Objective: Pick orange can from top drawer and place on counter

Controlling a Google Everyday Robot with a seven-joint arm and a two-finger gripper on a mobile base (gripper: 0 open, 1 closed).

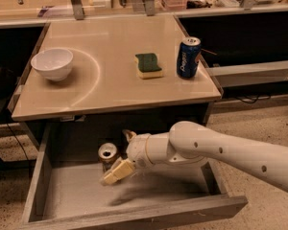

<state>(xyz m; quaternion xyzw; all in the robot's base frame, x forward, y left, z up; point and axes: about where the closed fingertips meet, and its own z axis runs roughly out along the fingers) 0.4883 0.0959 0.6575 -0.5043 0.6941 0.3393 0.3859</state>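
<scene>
The orange can (107, 152) stands upright at the back of the open top drawer (77, 195), its silver top showing. My gripper (117, 156) is inside the drawer right beside the can, on its right. It is open, with one cream finger (117, 171) in front of the can and the other (128, 135) still to its right, not yet around it. The can is not lifted. The beige counter (110, 87) lies above the drawer.
On the counter are a white bowl (52, 63) at the left, a green-and-yellow sponge (149, 65) in the middle and a blue Pepsi can (188, 57) at the right. Dark side shelves flank the counter. My white arm (221, 152) reaches in from the right.
</scene>
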